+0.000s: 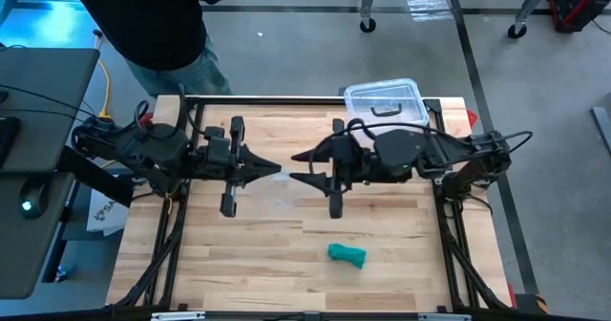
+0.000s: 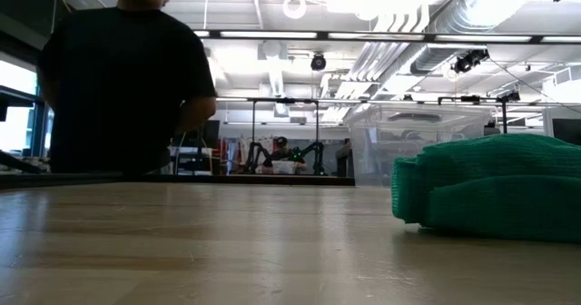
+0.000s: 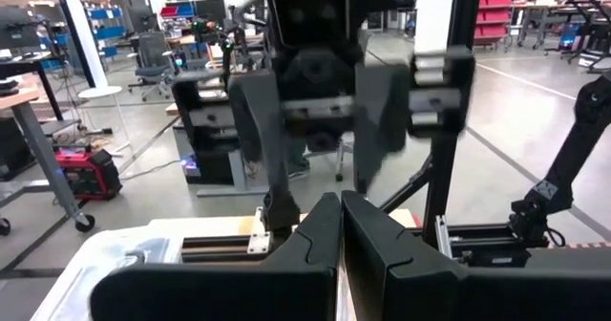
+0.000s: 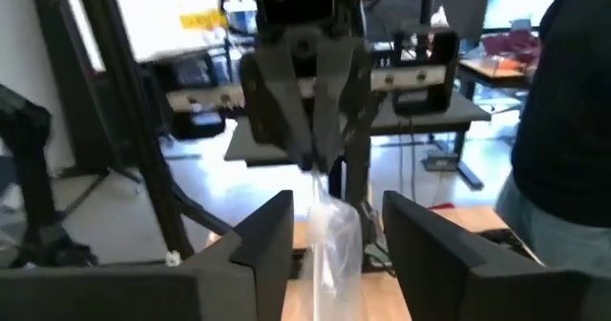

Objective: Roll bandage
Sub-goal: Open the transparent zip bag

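The bandage is a small green roll. It lies on its side on the wooden table near the front edge, right of centre, and fills the right of the low view. No gripper touches it. Both arms meet level above the table's middle. My left gripper is shut on a crinkly clear plastic bag. My right gripper faces it, open. Its fingers stand on either side of the hanging bag, with a gap on each side. My left gripper pinches the clear bag's upper end between its two shut fingertips. The fingers come level from the table's left. The bag hangs slack below them, clear of the table.
A clear plastic box with a black handle stands at the far edge, right of centre. A person in a black shirt stands beyond the far left corner. Bare tabletop lies around the bandage.
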Motion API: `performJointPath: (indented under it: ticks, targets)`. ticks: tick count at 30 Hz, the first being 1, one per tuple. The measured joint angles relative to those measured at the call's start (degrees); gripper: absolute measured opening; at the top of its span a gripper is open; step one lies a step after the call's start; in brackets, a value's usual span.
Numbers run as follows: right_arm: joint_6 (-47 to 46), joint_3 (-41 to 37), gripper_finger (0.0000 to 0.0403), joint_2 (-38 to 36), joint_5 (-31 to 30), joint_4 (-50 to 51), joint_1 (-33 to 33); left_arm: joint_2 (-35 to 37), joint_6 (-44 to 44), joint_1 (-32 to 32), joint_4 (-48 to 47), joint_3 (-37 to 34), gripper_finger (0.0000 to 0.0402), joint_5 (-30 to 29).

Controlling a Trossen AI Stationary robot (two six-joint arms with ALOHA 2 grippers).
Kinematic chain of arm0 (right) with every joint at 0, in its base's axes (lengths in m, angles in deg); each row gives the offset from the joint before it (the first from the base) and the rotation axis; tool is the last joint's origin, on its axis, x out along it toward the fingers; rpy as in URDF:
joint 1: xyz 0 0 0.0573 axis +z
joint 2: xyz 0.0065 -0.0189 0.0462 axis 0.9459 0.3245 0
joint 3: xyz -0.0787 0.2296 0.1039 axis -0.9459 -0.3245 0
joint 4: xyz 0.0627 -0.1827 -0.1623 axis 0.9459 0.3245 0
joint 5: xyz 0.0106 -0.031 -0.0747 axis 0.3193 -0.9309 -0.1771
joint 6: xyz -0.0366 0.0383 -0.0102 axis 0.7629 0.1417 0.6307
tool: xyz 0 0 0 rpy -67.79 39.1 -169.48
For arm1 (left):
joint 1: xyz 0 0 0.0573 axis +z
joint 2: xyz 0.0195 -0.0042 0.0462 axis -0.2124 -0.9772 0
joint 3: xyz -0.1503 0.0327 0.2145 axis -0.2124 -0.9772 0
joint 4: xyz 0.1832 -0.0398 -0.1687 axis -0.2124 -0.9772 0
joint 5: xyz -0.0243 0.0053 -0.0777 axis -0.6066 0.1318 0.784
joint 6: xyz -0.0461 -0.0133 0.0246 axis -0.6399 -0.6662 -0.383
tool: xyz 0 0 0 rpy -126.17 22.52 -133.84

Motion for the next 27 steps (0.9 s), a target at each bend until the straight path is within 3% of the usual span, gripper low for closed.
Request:
performJointPath:
  ticks: [5,11,16,27]
  targets:
    - [1.0,0.0,0.0146,1.4,-2.1,0.4,0.0,0.0,0.0,0.0,-0.2,0.0,0.0,-1.1]
    - [1.9,0.0,0.0094,1.3,-4.1,0.1,-0.4,0.0,-0.7,0.0,-1.4,0.0,0.0,-1.7]
    - [4.9,0.0,0.0058,1.9,-2.1,-0.7,-0.6,0.0,-1.5,0.0,-1.8,0.0,0.0,-1.7]
    - [4.9,0.0,0.0052,2.6,-2.0,-2.4,-1.1,-0.1,-1.7,0.3,-1.8,0.0,0.0,-2.1]
